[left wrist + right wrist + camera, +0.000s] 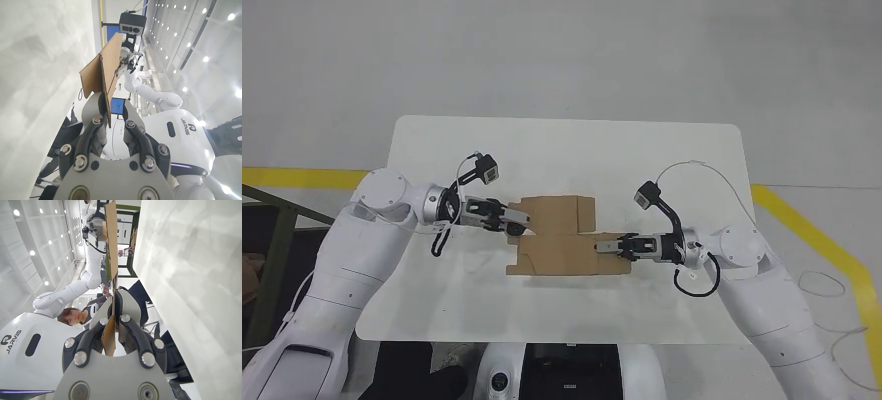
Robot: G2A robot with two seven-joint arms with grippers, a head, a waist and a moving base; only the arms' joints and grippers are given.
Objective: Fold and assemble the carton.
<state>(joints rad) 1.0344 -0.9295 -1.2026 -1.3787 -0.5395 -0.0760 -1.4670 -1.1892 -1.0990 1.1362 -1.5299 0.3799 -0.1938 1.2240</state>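
Right gripper [114, 294] up close, pinched shut on one end of the brown carton [110, 247]. Left gripper [110, 99] at the other end, fingers [127, 109] apart, card leaning on one finger, a gap beside the other. Carton mostly flat, one flap bent out, up off the white table [562, 150], over its middle, stretched between both arms.

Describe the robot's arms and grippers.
The left arm and right arm are glossy white with rounded joints. The left gripper and right gripper have grey plates, black links with silver bolts, pale fingers with black pads. Each wrist carries a black camera and white cable.
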